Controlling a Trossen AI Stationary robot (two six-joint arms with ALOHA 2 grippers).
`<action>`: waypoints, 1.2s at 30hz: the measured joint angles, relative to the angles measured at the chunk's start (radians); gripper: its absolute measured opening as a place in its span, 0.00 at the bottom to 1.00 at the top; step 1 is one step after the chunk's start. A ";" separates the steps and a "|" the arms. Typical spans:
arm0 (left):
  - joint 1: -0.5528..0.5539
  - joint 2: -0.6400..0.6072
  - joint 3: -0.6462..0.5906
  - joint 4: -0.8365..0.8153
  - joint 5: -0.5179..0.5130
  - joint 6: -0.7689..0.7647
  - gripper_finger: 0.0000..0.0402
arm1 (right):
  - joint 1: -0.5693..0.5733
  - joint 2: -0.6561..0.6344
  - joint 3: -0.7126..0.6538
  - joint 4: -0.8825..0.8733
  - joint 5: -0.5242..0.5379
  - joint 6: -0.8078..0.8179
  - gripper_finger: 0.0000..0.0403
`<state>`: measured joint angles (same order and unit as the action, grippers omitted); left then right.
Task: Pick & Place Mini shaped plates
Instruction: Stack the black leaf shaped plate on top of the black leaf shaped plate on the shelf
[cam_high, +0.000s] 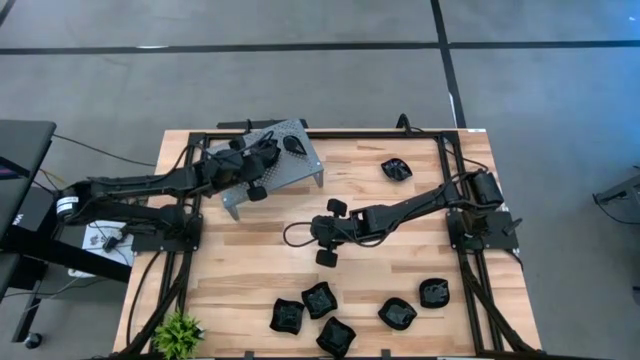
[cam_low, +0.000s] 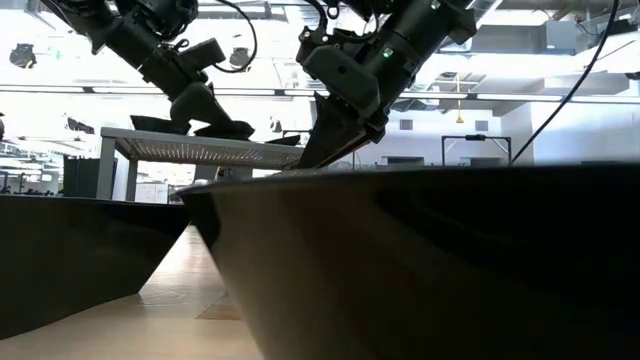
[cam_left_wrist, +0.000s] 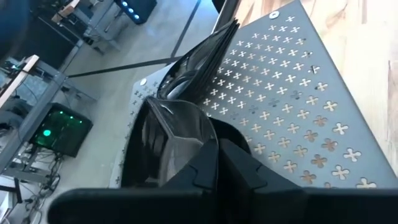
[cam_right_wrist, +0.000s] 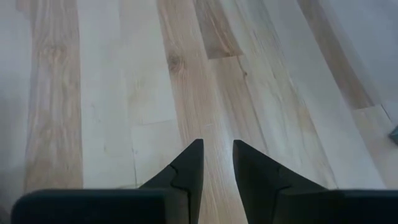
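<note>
My left gripper is over the grey perforated tray, shut on a glossy black mini plate. A second black plate lies on the tray beside it and shows edge-on in the left wrist view. My right gripper hangs over bare wood at the table's middle, its fingers a little apart and holding nothing. Several more black plates rest near the table's near edge, and one sits toward the far right. My left gripper pinches the black plate by its rim between the two fingers, which slant down from the table's left. The plate's body stands out to one side of the fingers, tilted. Whether its lower edge rests on the tray, I cannot tell.
The tray stands on short legs at the far left of the wooden table. A black frame rail runs round the table. A small green plant sits at the near left corner. Plates close to the low camera block most of that view.
</note>
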<state>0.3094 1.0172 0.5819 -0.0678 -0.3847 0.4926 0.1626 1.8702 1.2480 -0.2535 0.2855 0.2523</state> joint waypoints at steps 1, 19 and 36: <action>0.000 0.000 0.000 0.000 0.000 0.000 0.05 | 0.001 0.000 0.000 0.000 0.000 0.000 0.20; -0.252 -0.074 0.000 0.034 -0.010 -0.042 0.22 | 0.015 0.000 0.000 0.001 0.000 0.003 0.20; -0.668 -0.040 -0.089 0.043 0.330 -0.449 0.22 | 0.049 0.000 0.000 0.118 -0.032 0.012 0.20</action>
<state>-0.3585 0.9768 0.4934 -0.0246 -0.0542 0.0440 0.2119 1.8702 1.2476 -0.1357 0.2535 0.2643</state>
